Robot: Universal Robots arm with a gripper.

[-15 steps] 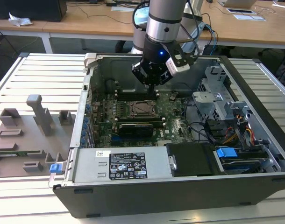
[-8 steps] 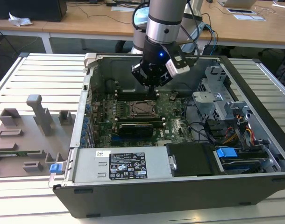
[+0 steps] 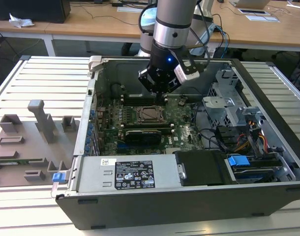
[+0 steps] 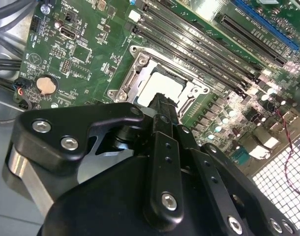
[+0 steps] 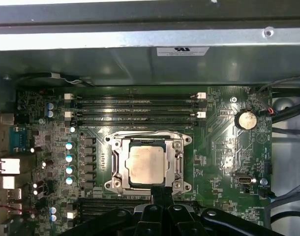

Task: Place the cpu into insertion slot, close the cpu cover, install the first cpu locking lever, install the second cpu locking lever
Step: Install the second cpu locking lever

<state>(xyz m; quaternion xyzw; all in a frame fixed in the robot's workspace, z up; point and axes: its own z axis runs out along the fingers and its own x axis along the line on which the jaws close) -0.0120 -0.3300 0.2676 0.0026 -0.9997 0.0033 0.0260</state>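
Your gripper (image 3: pixel 160 84) hangs over the motherboard (image 5: pixel 219 147) with its fingers (image 4: pixel 162 105) pressed together and nothing between them, the tips just beside one edge of the socket. The cpu (image 5: pixel 146 165) lies flat in the socket in front of the tips, with the cpu cover (image 5: pixel 179 162) already down as a frame around it. In the first wrist view, memory slots (image 5: pixel 135 104) run along the far side of the socket and capacitors (image 5: pixel 69 162) stand close on another flank, so room is tight there; the case wall (image 5: pixel 140 61) stays well apart
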